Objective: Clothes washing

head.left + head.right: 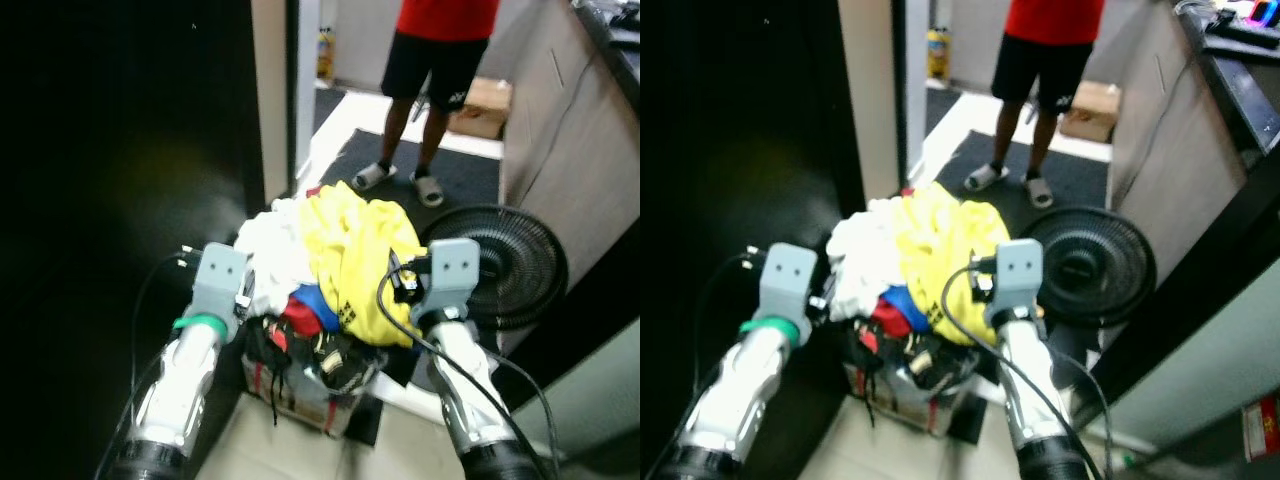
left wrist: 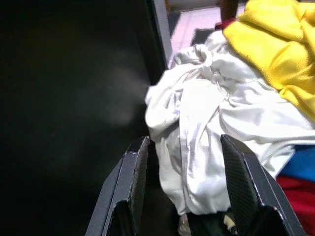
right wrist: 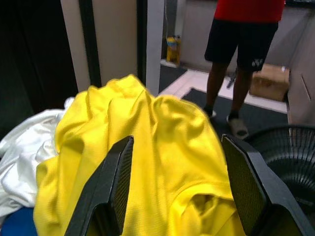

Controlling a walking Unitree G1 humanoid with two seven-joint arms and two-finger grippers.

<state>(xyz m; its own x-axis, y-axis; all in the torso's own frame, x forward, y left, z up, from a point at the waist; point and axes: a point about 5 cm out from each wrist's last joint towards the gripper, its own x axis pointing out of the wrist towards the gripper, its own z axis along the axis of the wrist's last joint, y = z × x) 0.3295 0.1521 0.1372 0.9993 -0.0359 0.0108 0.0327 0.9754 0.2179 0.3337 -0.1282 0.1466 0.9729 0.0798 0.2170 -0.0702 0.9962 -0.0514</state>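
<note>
Over the heaped basket point(image 1: 300, 395), both grippers are spread open, holding nothing: left gripper point(image 2: 187, 184) at white shirt point(image 2: 211, 128), right gripper point(image 3: 172, 191) at yellow shirt point(image 3: 147, 162); one garment is best pinched deep.

No text, label or number is sharp enough to read anywhere.
</note>
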